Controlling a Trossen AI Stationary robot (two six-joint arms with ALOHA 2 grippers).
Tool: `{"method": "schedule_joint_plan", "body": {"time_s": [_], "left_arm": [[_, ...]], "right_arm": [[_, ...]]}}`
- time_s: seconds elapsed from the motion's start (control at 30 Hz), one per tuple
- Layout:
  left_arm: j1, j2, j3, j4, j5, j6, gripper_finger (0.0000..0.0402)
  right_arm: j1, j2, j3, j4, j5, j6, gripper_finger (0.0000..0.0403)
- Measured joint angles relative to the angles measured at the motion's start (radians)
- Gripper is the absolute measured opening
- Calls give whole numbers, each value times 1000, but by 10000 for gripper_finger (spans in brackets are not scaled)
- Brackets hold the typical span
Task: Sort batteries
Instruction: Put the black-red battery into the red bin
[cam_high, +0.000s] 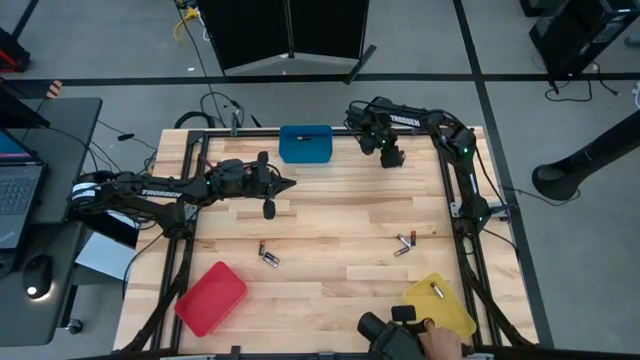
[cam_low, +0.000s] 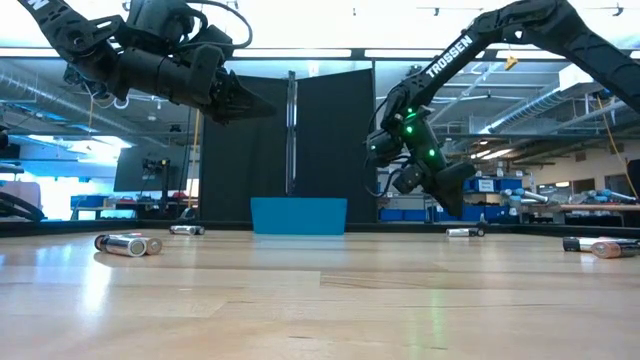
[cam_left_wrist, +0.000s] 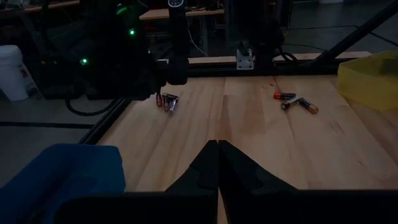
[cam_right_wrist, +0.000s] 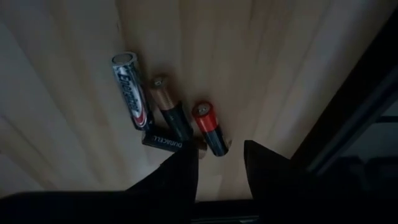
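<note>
The right gripper (cam_right_wrist: 219, 163) hangs with its dark fingers parted and empty just above a huddle of small cylindrical batteries (cam_right_wrist: 169, 118) lying touching on the pale wooden table (cam_high: 340, 225), near its far right corner beside the blue plastic bin (cam_high: 306, 143). To pick well, I'd reckon it should straddle the red-tipped battery (cam_right_wrist: 210, 129) at the cluster's edge and avoid its neighbours. The black frame rail crowds that side, while the left gripper (cam_left_wrist: 217, 163) hovers clenched shut, empty, mid-table; other batteries lie scattered well apart.

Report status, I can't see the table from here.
Left gripper shut, hovering mid-table. Right gripper open, empty, above batteries beside the blue bin. Nothing blocking.
</note>
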Motion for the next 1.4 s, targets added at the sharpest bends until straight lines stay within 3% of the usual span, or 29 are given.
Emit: {"method": "schedule_joint_plan", "body": {"time_s": [0.47,1.4], "left_arm": [[0,0,0,1,0,0,10],[0,0,0,1,0,-4,10]], "right_arm": [[0,-2,-70,61,62,-26,138],[-3,9,-80,85,0,-51,139]]}}
